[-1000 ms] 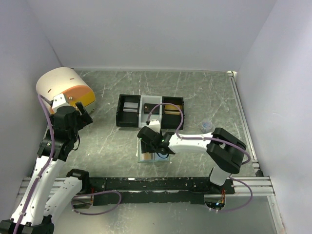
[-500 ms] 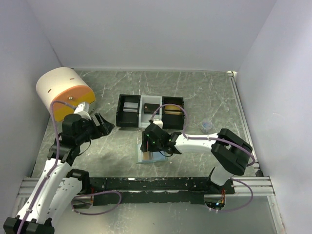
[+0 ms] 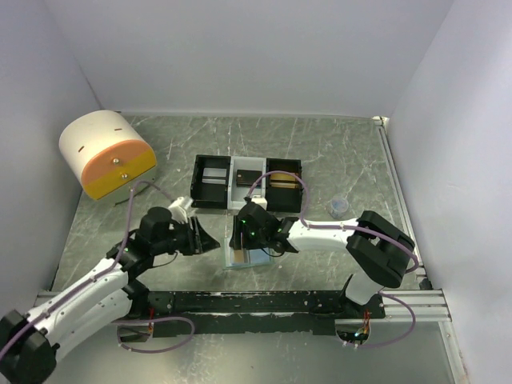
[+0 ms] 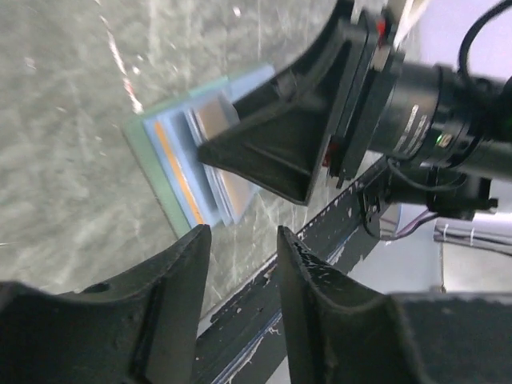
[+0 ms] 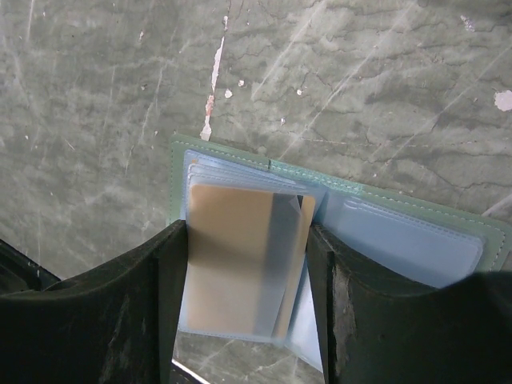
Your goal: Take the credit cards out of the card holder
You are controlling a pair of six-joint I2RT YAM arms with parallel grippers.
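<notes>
Toward the lower left of the overhead view, the left arm's black two-finger gripper points rightward over the scratched grey-green table. Its fingers stand partly spread with nothing between them. The left wrist view shows only bare table and the black base rail in the gap.

Just right of its tips, at lower centre of the overhead view, lies the small bifold card holder. It is sage-green outside and pale blue inside, and it rests open and flat on the table. In the right wrist view its long axis runs left to right across the frame. Clear sleeves are stacked on its left panel, and a single clear pocket shows on its right panel.

Directly over the holder hangs the right arm's black gripper. In the right wrist view its fingers flank a tan credit card with a grey stripe, which sits over the left panel. The card's long edges meet both fingers, so the gripper appears to be pinching the tan credit card across its short width. How firm that hold is, I cannot tell. The card's long axis runs up and down that frame, in line with the fingers and crosswise to the holder.

The right arm is therefore the nearer one. The coming move probably means drawing the card out along its long axis, while the left gripper, lying to the holder's left, is placed to steady it.
</notes>
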